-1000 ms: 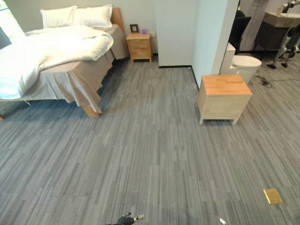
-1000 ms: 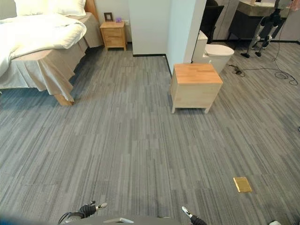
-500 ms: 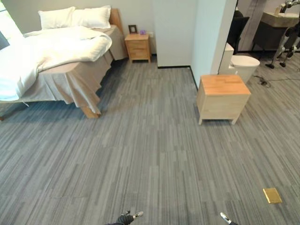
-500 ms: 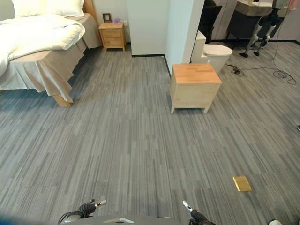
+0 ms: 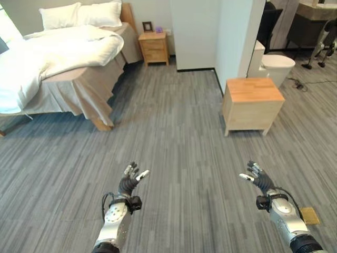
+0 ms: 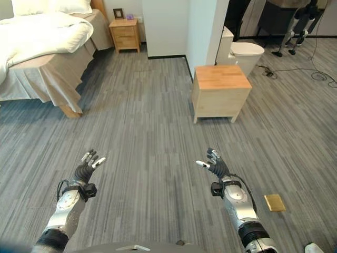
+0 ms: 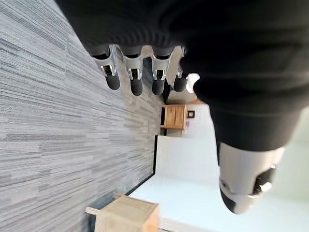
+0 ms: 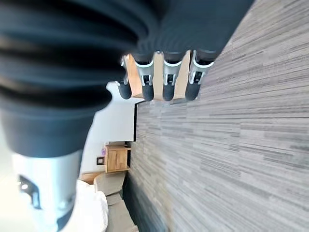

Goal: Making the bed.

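Observation:
The bed [image 5: 79, 87] stands at the far left, well away from me. A rumpled white duvet [image 5: 52, 52] lies bunched across it, leaving the beige skirted mattress corner bare. Two white pillows [image 5: 79, 15] rest at the wooden headboard. My left hand [image 5: 129, 182] is raised over the grey floor in front of me, fingers straight and spread, holding nothing. My right hand [image 5: 258, 178] is raised likewise on the other side, open and empty. Both wrist views show relaxed fingers [image 7: 136, 77] [image 8: 169, 79] above the floor.
A light wooden cube table [image 5: 251, 105] stands ahead right. A wooden nightstand [image 5: 154, 47] with a small frame sits beside the bed. A white wall column [image 5: 216, 31] rises at centre, a toilet [image 5: 276, 63] behind it. A brass floor plate [image 6: 275, 202] lies near my right arm.
Both arms have risen from the bottom edge into full view, hands held out open. The camera has tilted slightly, shifting the room upward.

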Motion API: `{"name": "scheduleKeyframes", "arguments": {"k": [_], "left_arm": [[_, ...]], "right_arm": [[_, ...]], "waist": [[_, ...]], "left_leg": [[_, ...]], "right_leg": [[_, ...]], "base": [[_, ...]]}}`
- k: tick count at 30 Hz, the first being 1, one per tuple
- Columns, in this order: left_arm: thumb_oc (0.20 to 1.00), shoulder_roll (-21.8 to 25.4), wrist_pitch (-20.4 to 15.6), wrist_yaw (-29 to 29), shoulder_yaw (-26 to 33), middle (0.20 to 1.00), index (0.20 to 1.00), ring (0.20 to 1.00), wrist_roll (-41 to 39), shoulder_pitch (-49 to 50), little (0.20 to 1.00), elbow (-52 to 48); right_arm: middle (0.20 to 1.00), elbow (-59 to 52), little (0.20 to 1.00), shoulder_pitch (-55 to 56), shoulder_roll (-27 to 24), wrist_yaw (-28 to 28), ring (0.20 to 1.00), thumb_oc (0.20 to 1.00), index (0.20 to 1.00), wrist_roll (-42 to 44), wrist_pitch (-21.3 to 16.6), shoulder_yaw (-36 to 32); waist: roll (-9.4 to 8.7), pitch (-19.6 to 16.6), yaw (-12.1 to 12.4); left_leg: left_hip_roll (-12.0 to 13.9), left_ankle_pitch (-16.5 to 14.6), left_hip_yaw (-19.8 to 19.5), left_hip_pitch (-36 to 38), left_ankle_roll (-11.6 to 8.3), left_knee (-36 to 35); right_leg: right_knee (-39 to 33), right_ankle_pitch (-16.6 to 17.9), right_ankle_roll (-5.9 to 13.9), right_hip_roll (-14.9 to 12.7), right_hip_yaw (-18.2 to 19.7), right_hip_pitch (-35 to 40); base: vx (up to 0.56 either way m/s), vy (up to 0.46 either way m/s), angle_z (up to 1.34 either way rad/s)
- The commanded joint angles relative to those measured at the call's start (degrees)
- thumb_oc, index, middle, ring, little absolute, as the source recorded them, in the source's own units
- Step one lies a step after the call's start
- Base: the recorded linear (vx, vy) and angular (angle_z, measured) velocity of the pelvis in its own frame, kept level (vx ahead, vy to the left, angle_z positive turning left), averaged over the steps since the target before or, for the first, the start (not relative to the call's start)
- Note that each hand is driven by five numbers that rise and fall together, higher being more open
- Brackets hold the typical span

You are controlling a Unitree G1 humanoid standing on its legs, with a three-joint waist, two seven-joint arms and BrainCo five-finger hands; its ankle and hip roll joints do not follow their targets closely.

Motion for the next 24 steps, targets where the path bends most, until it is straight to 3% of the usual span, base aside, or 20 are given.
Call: {"name": "scheduleKeyframes", "arguments": {"k": [1, 2, 3, 4, 6, 7, 8, 9, 11, 13, 16, 17, 18, 19, 20, 21, 22, 23, 24], "left_arm": [[1.000, 2.41, -2.43, 0.40, 2.81, 1.000, 1.000, 1.000, 0.31, -0.61, 1.000, -3.50], [1.000, 2.34, -2.65, 0.82, 5.13, 1.000, 1.000, 1.000, 1.26, 2.43, 1.000, -6.95], [1.000, 2.31, -2.66, 0.93, 5.82, 1.000, 1.000, 1.000, 0.98, 3.47, 1.000, -7.93], [1.000, 2.00, -2.71, 1.12, 6.17, 1.000, 1.000, 1.000, 1.49, 4.58, 1.000, -8.64], [1.000, 1.97, -2.63, 1.25, 6.09, 1.000, 1.000, 1.000, 1.88, 4.46, 1.000, -9.52], [1.000, 1.66, -2.71, 1.58, 5.76, 1.000, 1.000, 1.000, 1.26, 4.09, 1.000, -9.66], [1.000, 1.64, -2.70, 1.59, 5.76, 1.000, 1.000, 1.000, 1.26, 4.07, 1.000, -9.66], [1.000, 0.62, -3.41, 2.36, 5.05, 1.000, 1.000, 1.000, -1.94, 3.97, 1.000, -10.23], [1.000, -0.08, -2.15, -0.23, 4.13, 1.000, 1.000, 1.000, -2.79, 5.17, 1.000, -12.12], [1.000, -1.79, -1.35, -1.71, 5.46, 1.000, 1.000, 1.000, -2.54, 8.84, 1.000, -13.67], [1.000, -3.13, -0.82, -2.42, 6.04, 1.000, 1.000, 1.000, -3.21, 11.83, 1.000, -16.27], [1.000, -2.46, -0.46, -2.44, 5.49, 1.000, 1.000, 1.000, -2.56, 11.10, 1.000, -16.32], [1.000, -2.27, -0.13, -2.54, 5.38, 1.000, 1.000, 1.000, -1.80, 10.60, 1.000, -17.24], [1.000, -2.27, -0.12, -2.54, 5.38, 1.000, 1.000, 1.000, -1.80, 10.60, 1.000, -17.24], [1.000, -1.90, -0.26, -2.14, 5.70, 1.000, 1.000, 1.000, -1.62, 9.42, 1.000, -18.02], [1.000, -1.90, -0.26, -2.14, 5.70, 1.000, 1.000, 1.000, -1.62, 9.47, 1.000, -18.00], [1.000, -1.44, -0.48, -1.64, 5.81, 1.000, 1.000, 1.000, -0.98, 8.33, 1.000, -18.32], [1.000, -0.96, -0.73, -1.15, 5.75, 1.000, 1.000, 1.000, -0.41, 7.37, 1.000, -18.07], [1.000, -0.82, -0.99, -0.78, 6.07, 1.000, 1.000, 1.000, -0.17, 7.24, 1.000, -18.20]], "right_arm": [[1.000, -1.69, 1.000, -1.92, 2.63, 0.50, 1.000, 1.000, 1.000, -0.98, -1.82, 0.23], [1.000, -4.75, 1.000, -0.84, 3.71, 1.08, 1.000, 1.000, 1.000, -1.22, -2.38, -0.05], [1.000, -6.71, 1.000, 0.00, 4.20, 1.11, 1.000, 1.000, 1.000, -1.66, -2.68, -0.11], [1.000, -8.51, 1.000, 0.64, 4.38, 1.11, 1.000, 1.000, 1.000, -2.57, -3.18, -0.39], [1.000, -8.96, 1.000, 1.20, 3.62, 1.34, 1.000, 1.000, 1.000, -2.94, -3.48, -0.73], [1.000, -9.50, 1.000, 1.43, 2.79, 1.23, 1.000, 1.000, 1.000, -3.38, -3.57, -0.78], [1.000, -9.51, 1.000, 1.41, 2.77, 1.23, 1.000, 1.000, 1.000, -3.38, -3.57, -0.79], [1.000, -10.93, 1.000, 2.77, 0.41, 0.16, 1.000, 1.000, 1.000, -5.12, -3.86, -1.99], [1.000, -12.12, 1.000, 4.77, 0.52, -0.12, 1.000, 1.000, 1.000, -5.92, -3.69, -2.77], [1.000, -13.83, 1.000, 6.48, -0.20, 1.33, 1.000, 1.000, 1.000, -6.15, -3.17, -5.06], [1.000, -17.41, 1.000, 10.15, 0.27, 1.88, 1.000, 1.000, 1.000, -2.17, -3.87, -8.97], [1.000, -18.67, 1.000, 11.13, -0.24, 1.69, 1.000, 1.000, 1.000, -2.10, -4.11, -10.53], [1.000, -21.09, 1.000, 12.69, -0.92, 0.94, 1.000, 1.000, 1.000, -2.98, -4.38, -12.98], [1.000, -21.10, 1.000, 12.70, -0.91, 0.94, 1.000, 1.000, 1.000, -2.99, -4.38, -12.98], [1.000, -23.01, 1.000, 13.29, -0.67, -0.53, 1.000, 1.000, 1.000, -3.41, -4.75, -15.01], [1.000, -23.01, 1.000, 13.33, -0.67, -0.53, 1.000, 1.000, 1.000, -3.42, -4.74, -14.98], [1.000, -23.58, 1.000, 13.65, 0.80, -2.23, 1.000, 1.000, 1.000, -3.32, -5.18, -16.42], [1.000, -23.24, 1.000, 13.81, 1.54, -2.89, 1.000, 1.000, 1.000, -3.11, -5.36, -16.91], [1.000, -23.32, 1.000, 13.92, 2.13, -3.03, 1.000, 1.000, 1.000, -2.95, -5.30, -16.83]], "waist": [[-3.78, 0.95, 2.43], [-2.91, 2.43, 2.78], [-2.28, 3.28, 2.30], [-1.53, 3.65, 1.24], [-1.13, 3.50, 1.22], [-1.05, 3.59, 0.86], [-1.02, 3.52, 0.80], [-2.40, 3.97, 0.14], [-2.55, 3.67, 0.49], [-3.26, 2.06, 0.85], [-4.24, 1.85, 1.54], [-4.59, 2.39, 1.35], [-5.32, 3.09, 0.45], [-5.33, 3.08, 0.44], [-5.69, 3.72, -1.19], [-5.70, 3.59, -1.17], [-5.51, 3.40, -2.62], [-5.25, 3.10, -3.28], [-5.01, 2.83, -3.38]], "left_leg": [[-2.80, 5.04, -2.92, 0.59, -0.76, -5.65], [-3.67, 5.12, -4.89, 1.80, 0.60, -5.65], [-3.61, 5.53, -7.34, 2.44, 1.04, -5.65], [-3.14, 5.68, -10.90, 3.32, 0.50, -5.65], [-2.69, 5.87, -14.72, 3.52, -0.80, -5.65], [-2.57, 5.82, -17.04, 3.58, -1.35, -5.65], [-2.56, 5.93, -17.10, 3.43, -1.36, -5.65], [-3.06, 6.26, -20.96, 2.59, -1.92, -4.99], [-2.94, 6.40, -22.51, 1.70, -2.71, -4.48], [-2.40, 6.19, -24.65, 1.42, -3.38, -4.55], [-1.78, 6.75, -27.97, -0.71, -5.04, -1.95], [-1.68, 7.48, -27.55, -1.97, -5.42, -0.77], [-1.17, 7.28, -22.46, -4.22, -5.48, 0.74], [-1.18, 7.26, -22.47, -4.25, -5.47, 0.77], [0.78, 6.85, -11.36, -5.22, -4.82, 1.06], [0.86, 6.48, -11.32, -4.97, -4.82, 0.92], [2.67, 6.54, -2.31, -4.37, -4.13, -0.29], [3.06, 6.99, 1.00, -4.28, -4.09, -0.79], [2.76, 7.22, 0.87, -3.79, -4.25, -1.70]], "right_leg": [[0.28, 7.20, 10.67, -9.07, 0.14, 4.00], [11.71, 10.70, 11.77, -10.97, 0.86, -0.08], [18.00, 11.86, 11.41, -10.44, 3.43, -3.03], [17.41, 8.94, 10.00, -7.40, 9.11, -5.38], [10.51, 5.94, 9.46, -6.53, 12.49, -4.53], [5.43, 5.57, 9.57, -5.93, 15.56, -4.33], [5.10, 5.85, 9.58, -5.94, 15.49, -4.29], [-2.01, 6.42, 9.40, -4.86, 20.61, -2.15], [-3.47, 5.45, 9.29, -5.01, 19.89, -0.54], [-7.78, 6.58, 9.13, -5.62, 17.53, 2.80], [-9.76, 6.30, 7.56, -4.51, 15.75, 5.20], [-9.99, 6.44, 7.19, -4.61, 14.18, 6.01], [-10.21, 6.37, 7.09, -5.15, 11.31, 6.79], [-10.22, 6.37, 7.09, -5.16, 11.30, 6.78], [-10.62, 6.74, 7.06, -5.63, 8.40, 7.71], [-10.71, 6.43, 7.03, -5.58, 8.41, 7.91], [-11.00, 6.17, 7.26, -5.71, 6.18, 8.50], [-11.00, 5.99, 7.26, -5.76, 5.25, 8.57], [-11.00, 5.79, 7.16, -5.60, 5.04, 8.45]], "base": [[0.00, 0.167, 0.40], [0.03, 0.111, 0.50], [0.10, 0.064, 0.53], [0.15, -0.067, 1.15], [0.17, -0.154, 1.50], [0.09, -0.128, 1.23], [0.09, -0.198, 1.52], [0.05, -0.212, 1.47], [0.08, -0.242, 1.84], [0.13, -0.239, 1.53], [0.08, -0.236, 0.67], [-0.01, -0.134, 0.88], [-0.01, -0.134, 1.17], [-0.10, -0.107, 1.09], [-0.05, -0.043, 1.05], [-0.10, -0.029, 0.87], [-0.04, 0.023, 0.79], [-0.07, 0.045, 0.61], [0.00, 0.041, 0.75]]}}
